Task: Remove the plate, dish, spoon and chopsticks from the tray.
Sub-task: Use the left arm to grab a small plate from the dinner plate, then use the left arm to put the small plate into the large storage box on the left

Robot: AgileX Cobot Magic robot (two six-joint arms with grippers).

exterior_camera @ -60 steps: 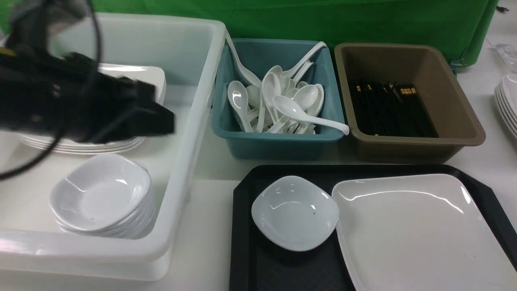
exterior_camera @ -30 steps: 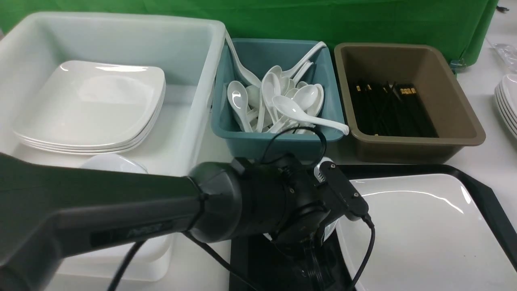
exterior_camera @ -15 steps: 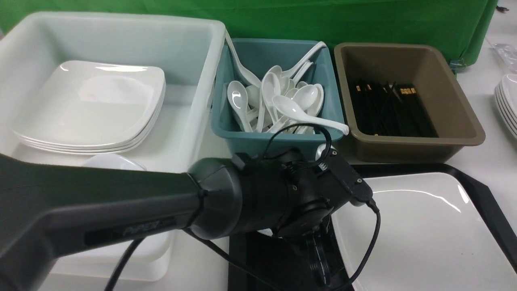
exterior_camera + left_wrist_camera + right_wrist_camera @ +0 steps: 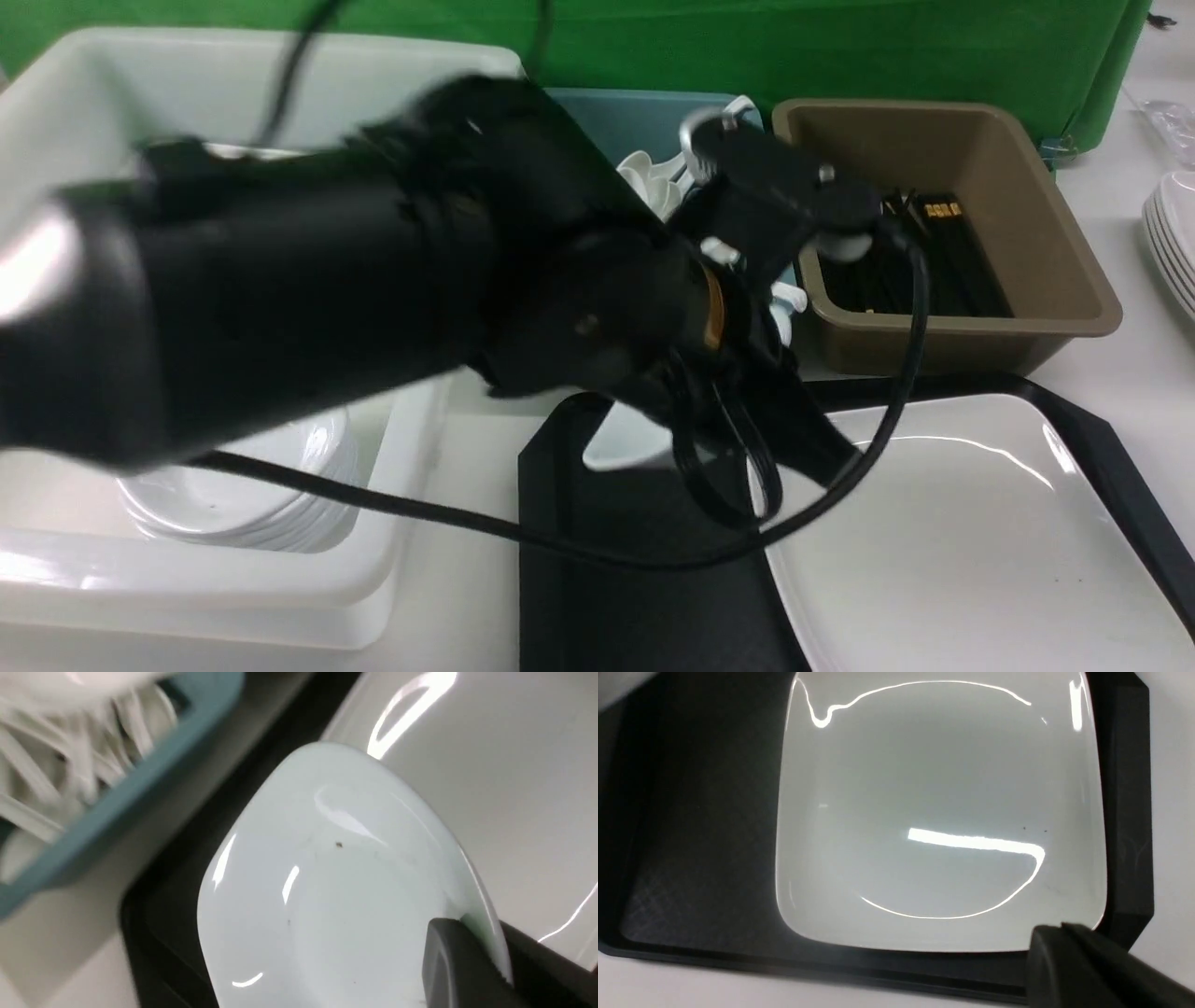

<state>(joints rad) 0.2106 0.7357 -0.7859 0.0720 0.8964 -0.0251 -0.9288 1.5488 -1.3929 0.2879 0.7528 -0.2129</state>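
**Left Arm Raised Small Dish Over Tray**

The small white dish (image 4: 336,882) sat tilted over the far-left part of the black tray (image 4: 635,579), its rim clamped in the closed left gripper (image 4: 486,952). One dark finger (image 4: 448,961) pressed on the inner face of the rim. Two seconds earlier the dish had lain flat on the tray beside the plate. In the front view only a sliver of it (image 4: 625,434) showed under the arm, higher in the picture than before.

The large square plate (image 4: 952,541) stayed where it had been, filling the right side of the tray. The right gripper (image 4: 1048,935), its fingers together and holding nothing, hung by the plate's near-right corner. It did not touch the plate.

The left arm (image 4: 373,280), which half a second earlier lay low across the foreground, had swung up. Now blurred, it hid much of the teal bin (image 4: 644,117) of white spoons (image 4: 70,765) and part of the white tub (image 4: 233,579). A stack of small dishes (image 4: 243,504) rested in the tub. Black chopsticks (image 4: 934,252) lay in the brown bin (image 4: 1027,243) behind the tray.
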